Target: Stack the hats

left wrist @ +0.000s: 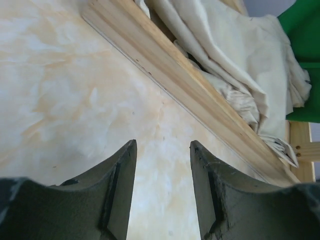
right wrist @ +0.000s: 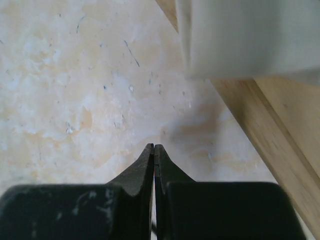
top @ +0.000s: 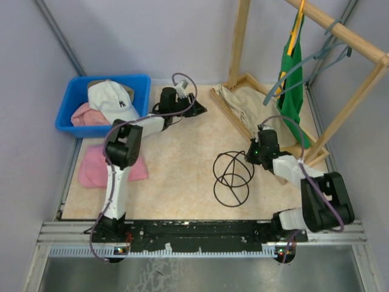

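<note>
A white hat (top: pixel 112 100) lies on top in the blue bin (top: pixel 70 91) at the back left. A pink hat (top: pixel 84 115) shows beneath it, and a tan edge (top: pixel 99 82) peeks out behind. My left gripper (top: pixel 196 111) reaches to the right of the bin, low over the table near the wooden rack base. In the left wrist view that gripper (left wrist: pixel 162 146) is open, with only bare tabletop between its fingers. My right gripper (top: pixel 251 149) sits by the rack's near rail. In the right wrist view it (right wrist: pixel 154 146) is shut on nothing.
A flat pink cloth (top: pixel 103 165) lies beneath the left arm. A looped black cable (top: pixel 231 177) lies mid-table. The wooden rack (top: pixel 240 42) stands at the back right, holding a green garment (top: pixel 293 79) on a hanger. A beige garment (left wrist: pixel 235 65) lies on the rack's base.
</note>
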Controlling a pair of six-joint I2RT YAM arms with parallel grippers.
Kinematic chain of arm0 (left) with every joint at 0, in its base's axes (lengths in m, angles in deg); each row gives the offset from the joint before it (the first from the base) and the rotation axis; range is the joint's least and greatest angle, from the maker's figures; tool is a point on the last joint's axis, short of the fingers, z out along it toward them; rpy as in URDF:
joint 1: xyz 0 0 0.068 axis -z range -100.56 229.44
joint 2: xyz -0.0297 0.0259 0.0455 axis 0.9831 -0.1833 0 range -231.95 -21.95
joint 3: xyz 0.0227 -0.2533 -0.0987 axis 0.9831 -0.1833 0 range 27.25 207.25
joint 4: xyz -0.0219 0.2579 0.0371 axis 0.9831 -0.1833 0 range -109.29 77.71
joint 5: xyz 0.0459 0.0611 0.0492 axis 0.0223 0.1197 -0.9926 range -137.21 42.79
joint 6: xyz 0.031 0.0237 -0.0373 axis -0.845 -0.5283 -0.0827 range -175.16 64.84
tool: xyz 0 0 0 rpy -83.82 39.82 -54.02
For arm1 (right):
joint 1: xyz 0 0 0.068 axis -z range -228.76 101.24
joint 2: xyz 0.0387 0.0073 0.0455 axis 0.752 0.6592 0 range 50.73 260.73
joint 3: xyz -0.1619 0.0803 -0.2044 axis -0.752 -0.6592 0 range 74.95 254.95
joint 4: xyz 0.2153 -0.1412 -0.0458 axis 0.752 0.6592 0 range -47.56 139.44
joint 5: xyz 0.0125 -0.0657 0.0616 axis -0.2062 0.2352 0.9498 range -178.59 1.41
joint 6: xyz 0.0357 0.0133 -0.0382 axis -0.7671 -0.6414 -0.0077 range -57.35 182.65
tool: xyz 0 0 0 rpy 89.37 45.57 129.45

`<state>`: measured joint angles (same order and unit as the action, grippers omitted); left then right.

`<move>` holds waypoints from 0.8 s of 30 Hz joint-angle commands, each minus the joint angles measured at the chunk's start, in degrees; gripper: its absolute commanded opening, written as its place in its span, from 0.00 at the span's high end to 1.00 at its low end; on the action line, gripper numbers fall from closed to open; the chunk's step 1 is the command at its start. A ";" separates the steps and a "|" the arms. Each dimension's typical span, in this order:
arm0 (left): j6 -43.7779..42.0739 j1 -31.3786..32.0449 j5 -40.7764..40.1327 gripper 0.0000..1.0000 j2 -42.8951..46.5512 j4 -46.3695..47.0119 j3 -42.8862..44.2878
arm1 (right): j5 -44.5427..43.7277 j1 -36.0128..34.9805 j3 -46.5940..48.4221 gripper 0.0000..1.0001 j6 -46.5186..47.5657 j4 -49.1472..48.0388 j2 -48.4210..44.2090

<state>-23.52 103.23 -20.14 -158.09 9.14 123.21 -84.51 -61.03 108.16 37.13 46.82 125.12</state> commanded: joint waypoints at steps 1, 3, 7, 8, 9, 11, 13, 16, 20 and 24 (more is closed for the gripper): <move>-3.84 -5.85 -0.74 0.46 13.41 1.84 -11.19 | -2.31 -2.13 6.58 1.00 2.72 -10.92 9.06; -1.21 -8.96 3.16 0.47 16.81 2.18 -15.28 | -2.38 -2.80 9.97 1.00 3.49 -12.46 13.66; -4.88 -11.41 6.77 0.51 22.17 -5.15 -19.22 | -2.27 -4.69 18.16 1.00 4.91 -13.39 24.29; -6.41 -11.52 6.43 0.51 22.96 -7.63 -19.75 | -2.47 -5.26 19.92 1.00 5.13 -13.84 26.60; -7.96 -11.57 6.03 0.51 24.71 -9.26 -20.58 | -2.89 -5.76 21.74 1.00 5.31 -14.13 28.74; -9.81 -11.64 5.76 0.51 27.51 -11.04 -22.56 | -3.86 -6.49 25.13 1.00 6.21 -14.50 32.60; -9.58 -12.46 6.65 0.50 30.02 -11.73 -24.80 | -5.06 -6.88 28.01 1.00 6.84 -14.63 36.07; -6.83 -13.98 10.46 0.50 33.52 -11.81 -27.58 | -7.02 -6.89 31.42 1.00 7.58 -14.23 39.97; -6.27 -14.88 11.69 0.52 38.25 -15.21 -28.86 | -10.91 -6.52 32.17 1.00 7.62 -13.48 41.53; -6.70 -15.18 11.42 0.51 42.64 -16.13 -30.14 | -11.32 -4.06 30.86 1.00 5.55 -13.57 41.26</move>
<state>-29.73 88.50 -10.64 -120.32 -5.50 93.88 -91.75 -67.35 140.09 43.07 30.73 164.59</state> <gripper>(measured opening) 0.485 0.003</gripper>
